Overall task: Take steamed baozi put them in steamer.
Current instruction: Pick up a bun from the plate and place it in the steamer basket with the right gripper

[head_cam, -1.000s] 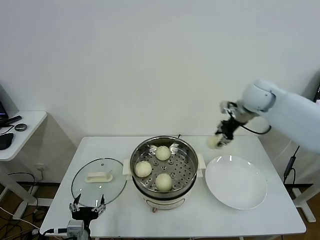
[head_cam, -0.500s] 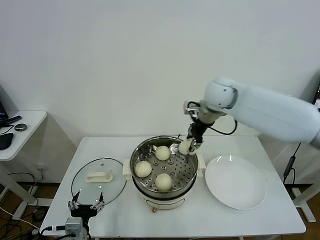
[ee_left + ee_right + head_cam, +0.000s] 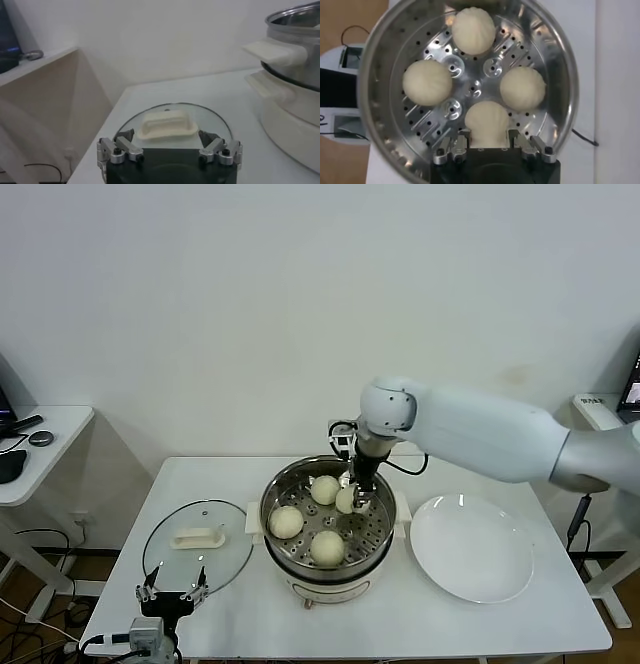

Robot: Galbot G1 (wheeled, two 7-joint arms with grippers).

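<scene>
Holding the 4th cream-white round dough baozi (image 3: 487, 122) between narrow jaws, right gripper (image 3: 356, 494) hangs over the shiny perforated steel steamer (image 3: 283, 484) w/ 3 buns inside. Probably soft, light, squashable; grip sides gently. Left gripper (image 3: 170, 150) spread wide, idle near the round glass lid (image 3: 220, 122).

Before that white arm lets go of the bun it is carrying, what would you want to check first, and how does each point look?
1. Fourth cream-white dough bun held between the right gripper fingers: ok.
2. Bun over the shiny stainless-steel steamer pot, inside its rim: ok.
3. Free spot on the perforated tray beneath, apart from the other three buns: ok.
4. Bun already touching the tray: cannot tell.
5. Flat white plate emptied of buns: ok.
6. Left gripper parked open by the round glass lid, clear of the pot: ok.
</scene>
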